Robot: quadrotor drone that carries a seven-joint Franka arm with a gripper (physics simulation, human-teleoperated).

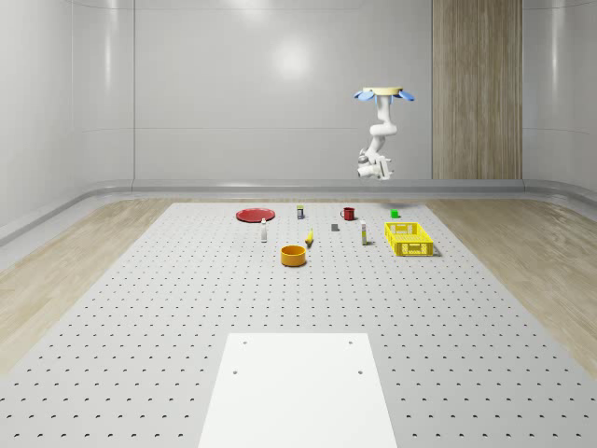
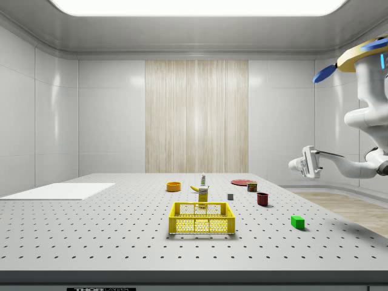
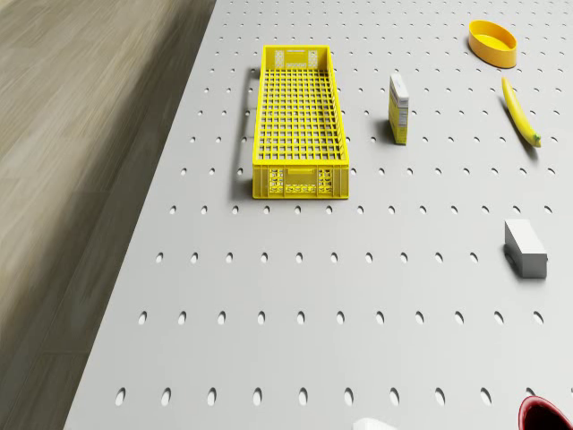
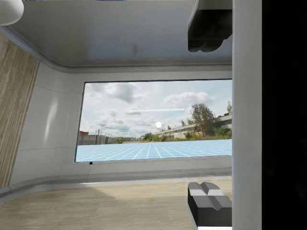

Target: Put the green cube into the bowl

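The green cube (image 1: 395,214) (image 2: 297,222) lies on the perforated table near its far right corner, just behind the yellow basket. The orange bowl (image 1: 294,255) (image 2: 174,187) (image 3: 493,42) stands upright and empty toward the middle of the table. The drone (image 1: 382,94) (image 2: 365,53) hovers high above the cube's end of the table, with the arm hanging below it. My gripper (image 1: 371,168) (image 2: 305,162) (image 4: 209,115) is well above the table, pointing sideways rather than down. It is open, and nothing sits between its fingers (image 4: 207,28).
A yellow basket (image 1: 410,238) (image 3: 300,121) lies in front of the cube. Around them are a banana (image 1: 309,240) (image 3: 520,112), a small box (image 3: 400,107), a grey block (image 3: 525,248), a red mug (image 1: 348,214) and a red plate (image 1: 254,215). A white pad (image 1: 298,387) lies near the table's front.
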